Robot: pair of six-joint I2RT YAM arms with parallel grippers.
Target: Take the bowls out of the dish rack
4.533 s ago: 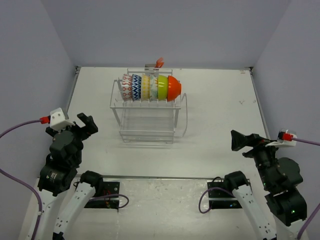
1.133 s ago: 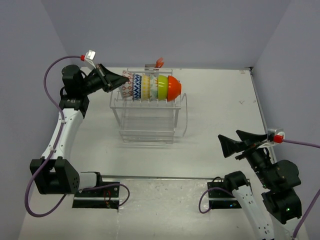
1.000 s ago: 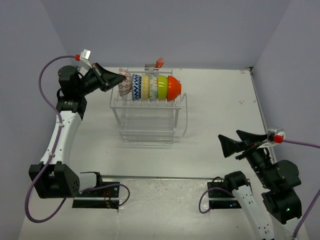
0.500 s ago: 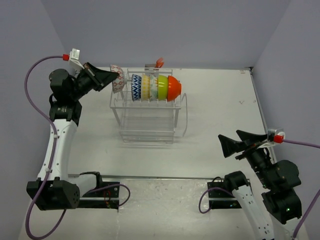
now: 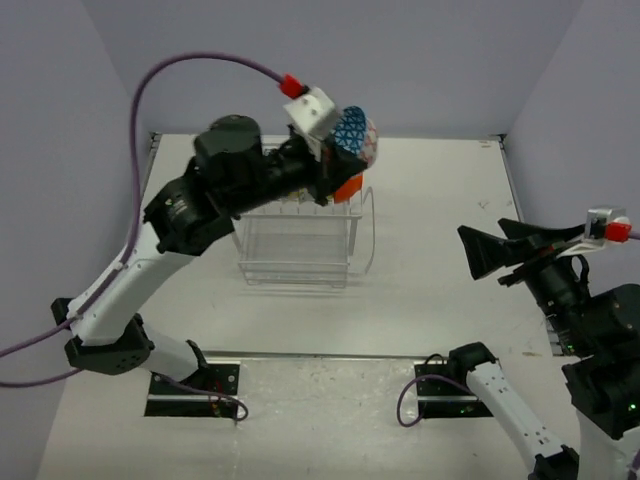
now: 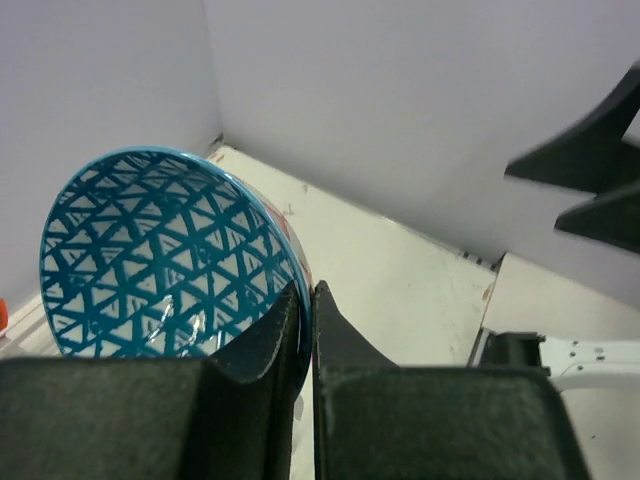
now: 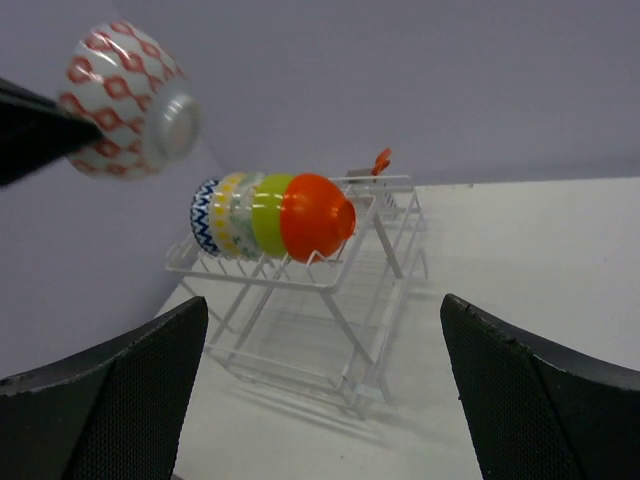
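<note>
— Over the rack (image 5: 295, 265), what changed?
— My left gripper (image 6: 307, 292) has taken the red-zigzag bowl (image 5: 355, 135) off the left end of the row and swung it up. Half a second ago it was only just beside the rack's far left corner. So the first bowl is out but not set down yet. The other bowls (image 7: 262, 222) sit in the row.
— Grip?
— Fingers pinched together on the rim, one inside, one outside. The bowl hangs off the tips, high and well clear of the rack. My right gripper (image 5: 480, 256) is spread wide and empty at near right, well apart.
</note>
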